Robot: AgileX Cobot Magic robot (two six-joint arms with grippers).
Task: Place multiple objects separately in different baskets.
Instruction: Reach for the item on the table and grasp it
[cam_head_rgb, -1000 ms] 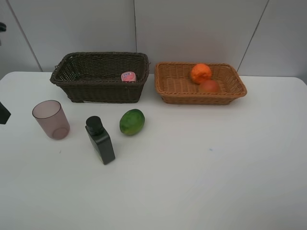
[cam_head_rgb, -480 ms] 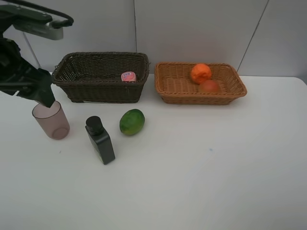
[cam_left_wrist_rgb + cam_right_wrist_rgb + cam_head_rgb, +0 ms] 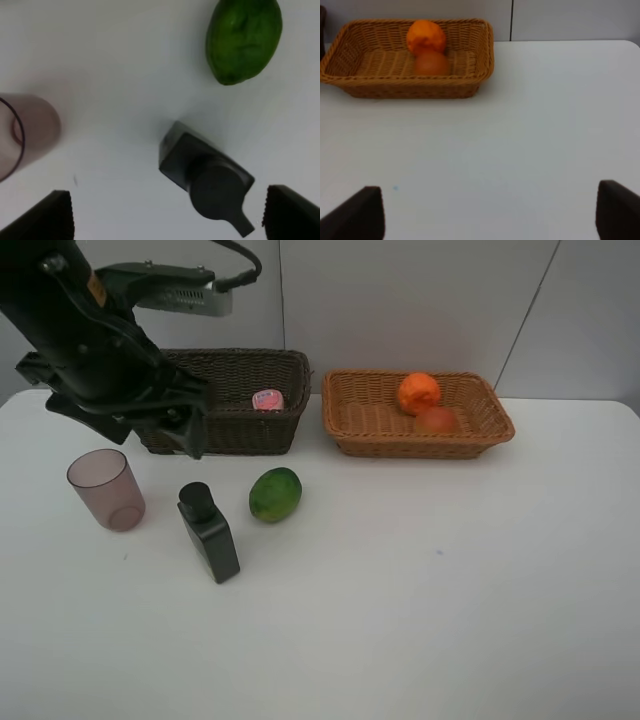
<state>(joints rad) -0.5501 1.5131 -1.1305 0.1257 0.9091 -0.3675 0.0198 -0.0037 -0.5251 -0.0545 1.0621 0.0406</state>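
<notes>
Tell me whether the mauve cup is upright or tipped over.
Upright. The mauve cup stands on its base on the table, with its open rim facing up.

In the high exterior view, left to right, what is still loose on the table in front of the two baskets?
Translucent mauve cup → blackish-green flat bottle with black cap → green oval fruit.
</notes>
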